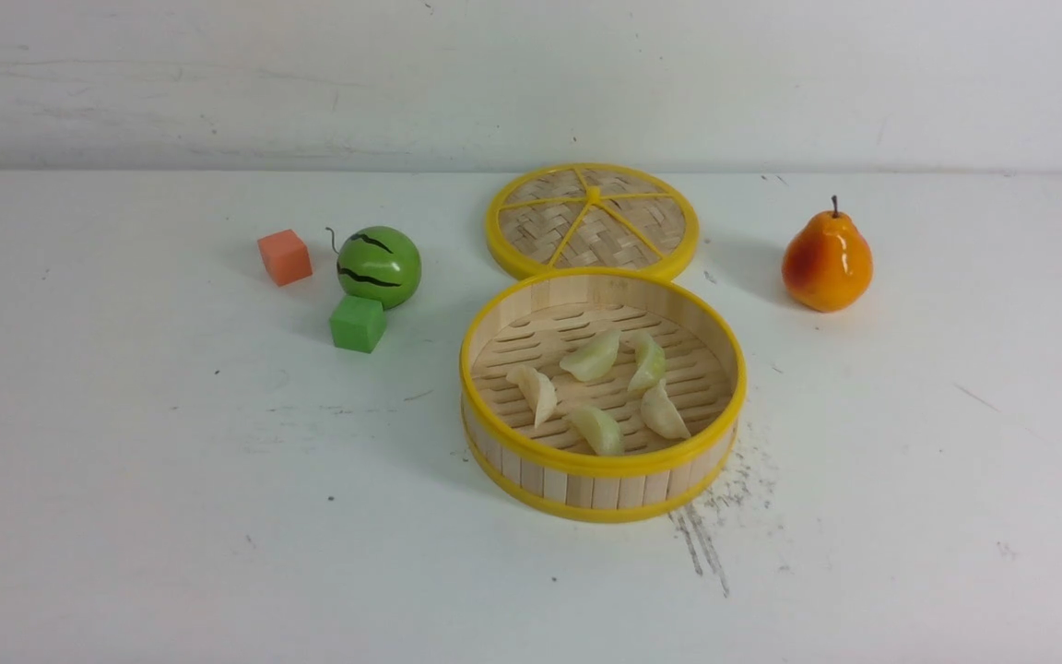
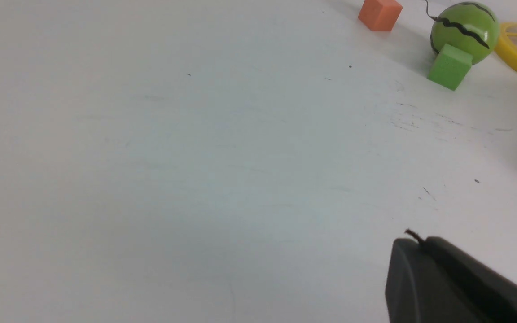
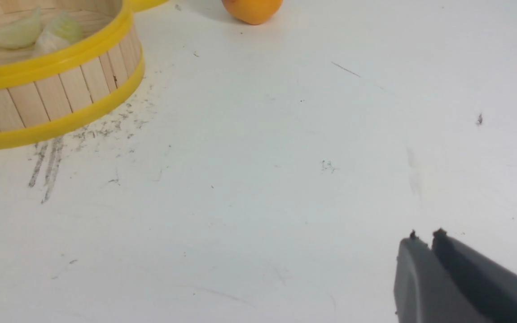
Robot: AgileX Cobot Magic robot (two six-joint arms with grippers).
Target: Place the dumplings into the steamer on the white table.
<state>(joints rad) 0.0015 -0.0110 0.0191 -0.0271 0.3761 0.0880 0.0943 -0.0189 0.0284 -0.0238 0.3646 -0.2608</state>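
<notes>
Both dark grippers, left gripper (image 2: 413, 244) shut and right gripper (image 3: 424, 237) nearly shut and empty, should stay low and clear, since five pale shiny dumplings (image 1: 597, 387) lie in the round bamboo steamer (image 1: 586, 480).

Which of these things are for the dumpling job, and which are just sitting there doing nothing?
For the job:
- dumplings, all five already inside
- steamer
- white table

Just lying about:
- steamer lid, flat behind the steamer
- pear
- toy watermelon
- green cube
- orange cube
</notes>
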